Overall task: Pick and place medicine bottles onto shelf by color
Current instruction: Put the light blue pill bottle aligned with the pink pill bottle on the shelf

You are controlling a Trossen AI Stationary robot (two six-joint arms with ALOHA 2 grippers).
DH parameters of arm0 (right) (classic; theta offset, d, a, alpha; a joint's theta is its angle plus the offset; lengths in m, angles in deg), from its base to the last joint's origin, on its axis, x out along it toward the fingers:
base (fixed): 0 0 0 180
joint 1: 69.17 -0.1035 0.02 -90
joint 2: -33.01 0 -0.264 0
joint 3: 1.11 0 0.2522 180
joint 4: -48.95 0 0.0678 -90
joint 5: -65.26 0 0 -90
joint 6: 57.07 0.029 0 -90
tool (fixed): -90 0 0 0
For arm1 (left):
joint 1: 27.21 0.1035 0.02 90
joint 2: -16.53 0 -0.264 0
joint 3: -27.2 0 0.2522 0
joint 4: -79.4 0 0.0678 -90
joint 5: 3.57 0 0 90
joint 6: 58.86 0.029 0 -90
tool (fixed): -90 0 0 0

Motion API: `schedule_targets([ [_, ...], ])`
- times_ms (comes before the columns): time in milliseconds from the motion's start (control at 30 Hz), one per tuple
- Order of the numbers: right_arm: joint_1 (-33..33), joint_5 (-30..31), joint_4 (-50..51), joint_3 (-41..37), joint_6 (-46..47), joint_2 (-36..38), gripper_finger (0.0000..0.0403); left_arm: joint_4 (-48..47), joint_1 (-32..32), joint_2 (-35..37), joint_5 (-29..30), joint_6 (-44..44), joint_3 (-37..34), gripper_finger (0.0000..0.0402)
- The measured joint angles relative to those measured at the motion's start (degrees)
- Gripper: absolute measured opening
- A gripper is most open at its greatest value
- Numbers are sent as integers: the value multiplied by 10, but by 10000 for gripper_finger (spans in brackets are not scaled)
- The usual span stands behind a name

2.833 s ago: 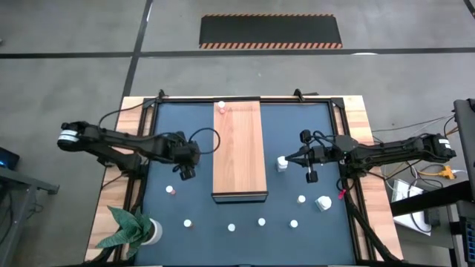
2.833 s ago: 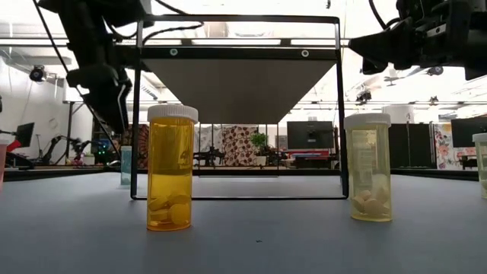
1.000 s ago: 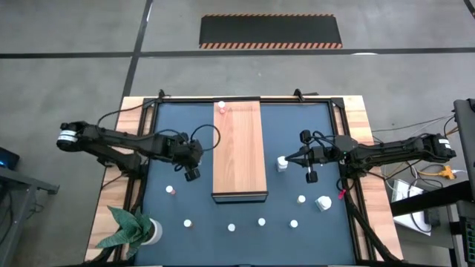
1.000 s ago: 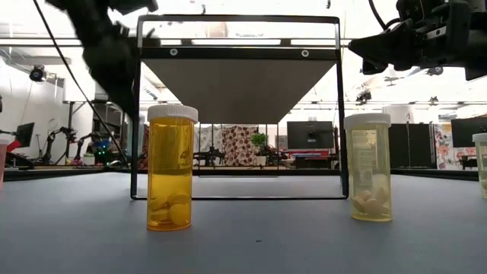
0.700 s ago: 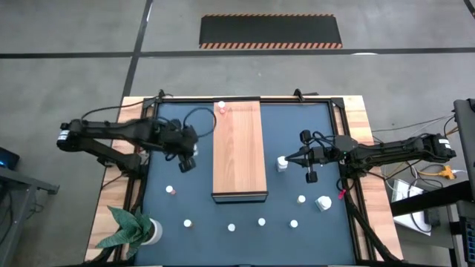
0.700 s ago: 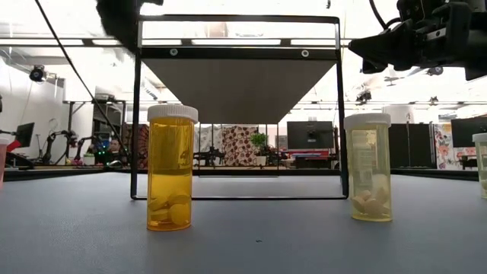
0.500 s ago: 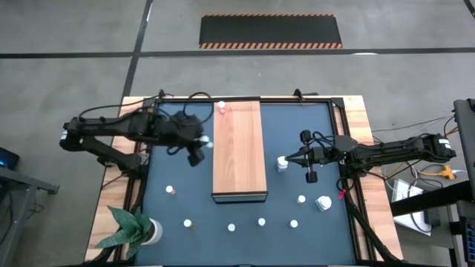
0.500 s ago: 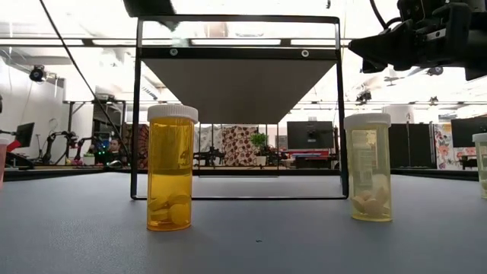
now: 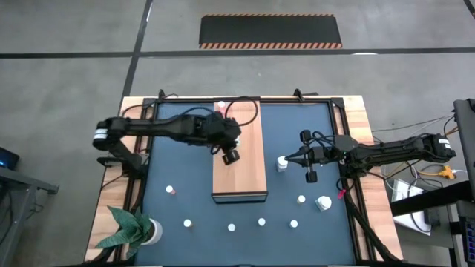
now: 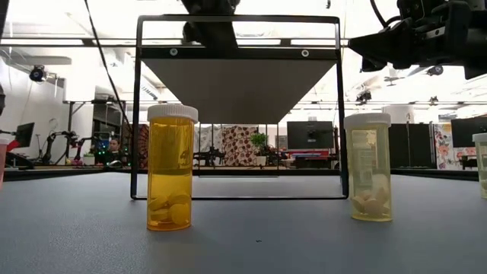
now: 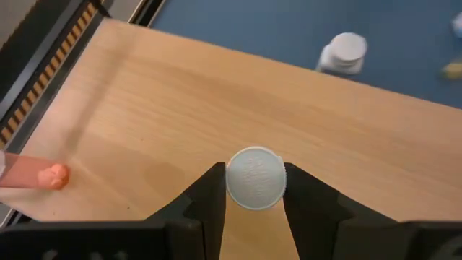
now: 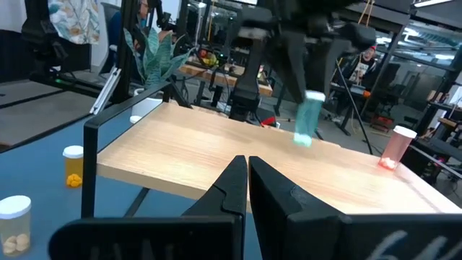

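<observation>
Left pincer (image 11: 254,189) is clamping a small bottle (image 11: 255,178) with a ribbed white cap, one finger on each side, and is holding it in the air above the shelf (image 11: 180,123). In the right wrist view the bottle's body is showing pale teal and translucent, hanging clear of the board.

Right pincer (image 12: 247,173) is waiting with its fingers pressed together, empty, beside the shelf's long edge, near a white-capped bottle (image 9: 282,162) on the counter (image 9: 178,170).

A pink bottle (image 11: 32,174) is standing at the shelf's far end, by the black frame.

Risks, as judged:
- Smooth round plastic may slip or tip if released too high.
- Placing it close to the pink bottle would mix the colours.

Shelf: flat, light wood with fine grain. Counter: dark blue mat.
</observation>
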Motion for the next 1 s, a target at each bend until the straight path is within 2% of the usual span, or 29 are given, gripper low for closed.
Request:
schedule_targets([
  [333, 0, 0, 3, 0, 0, 0, 9, 0, 21, -11, -22, -4, -5, 109],
  [467, 0, 0, 3, 0, -1, 0, 9, 0, 23, -11, -42, -5, -7, 134],
  [733, 0, 0, 3, 0, -3, 0, 9, 0, 24, -11, -43, 0, -13, 192],
  [1000, 0, 0, 4, 0, -8, 0, 9, -5, 12, 35, -47, 20, -17, 207],
])
